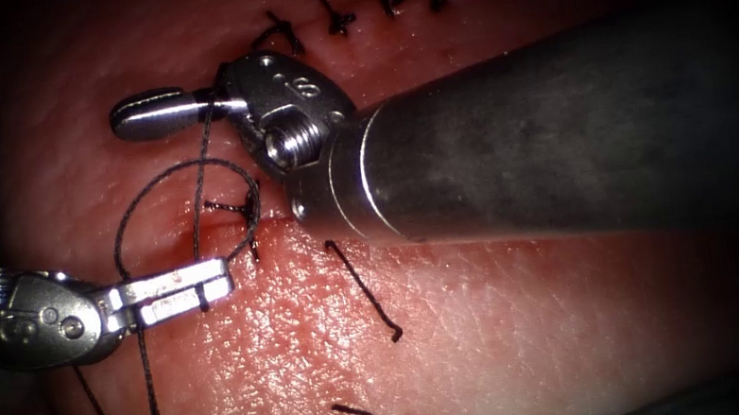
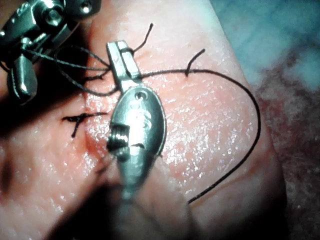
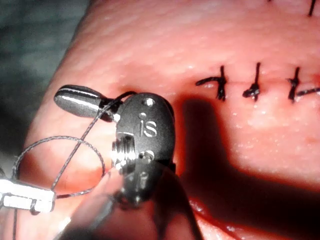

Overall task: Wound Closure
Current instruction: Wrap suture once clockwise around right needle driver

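Surgical training bench in a robotics lab

A slab of pork tissue (image 1: 461,319) is seen under strong endoscope light with dark surroundings; a row of black stitches (image 1: 380,1) is laid along its cut, loose cut ends of thread (image 1: 363,289) are scattered on it, and a blue-green cloth (image 2: 280,30) is spread beside the slab.

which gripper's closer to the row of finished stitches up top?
Right. The right gripper sits just left of the finished stitches, shut on thread. The left gripper is lower, below the cut, also shut on thread.
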Robot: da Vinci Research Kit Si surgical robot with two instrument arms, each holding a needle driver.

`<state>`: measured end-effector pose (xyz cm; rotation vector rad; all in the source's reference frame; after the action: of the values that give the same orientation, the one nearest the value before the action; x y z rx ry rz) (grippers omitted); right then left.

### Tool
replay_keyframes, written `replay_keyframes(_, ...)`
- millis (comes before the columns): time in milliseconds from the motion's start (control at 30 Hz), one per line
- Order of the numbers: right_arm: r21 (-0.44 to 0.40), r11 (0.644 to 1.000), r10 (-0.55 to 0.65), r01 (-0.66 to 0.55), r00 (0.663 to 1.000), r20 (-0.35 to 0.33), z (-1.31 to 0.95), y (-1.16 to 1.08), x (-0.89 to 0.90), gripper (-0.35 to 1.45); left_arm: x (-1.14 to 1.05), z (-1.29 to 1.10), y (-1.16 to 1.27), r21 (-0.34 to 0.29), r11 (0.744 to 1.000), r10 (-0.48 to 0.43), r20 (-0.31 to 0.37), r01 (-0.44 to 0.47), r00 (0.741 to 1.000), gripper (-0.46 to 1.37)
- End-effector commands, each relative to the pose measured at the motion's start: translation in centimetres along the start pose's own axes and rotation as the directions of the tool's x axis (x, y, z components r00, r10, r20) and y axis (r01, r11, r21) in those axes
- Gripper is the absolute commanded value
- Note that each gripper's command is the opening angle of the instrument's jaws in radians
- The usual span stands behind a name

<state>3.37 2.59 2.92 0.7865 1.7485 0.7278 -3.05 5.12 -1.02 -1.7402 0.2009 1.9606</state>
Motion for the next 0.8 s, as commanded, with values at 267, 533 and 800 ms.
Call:
replay_keyframes(267, -0.054, 0.999, 0.003, -0.006, 0.999, -0.042, -0.23, -0.08, 0.18, -0.35, -0.35, 0.21, -0.04, -0.041, 0.998, -0.048, -0.030, 0.046, 0.998, -0.35)
replay_keyframes(533, 0.005, 0.999, -0.046, 0.046, 0.999, 0.025, -0.43, -0.21, 0.20, -0.35, -0.56, 0.34, -0.26, -0.072, 0.994, -0.087, -0.043, 0.084, 0.995, -0.35)
replay_keyframes(800, 0.242, 0.958, -0.200, 0.151, 0.961, 0.192, -0.56, -0.36, 0.20, -0.35, -0.79, 0.45, -0.47, -0.095, 0.989, -0.120, -0.052, 0.115, 0.991, -0.35)
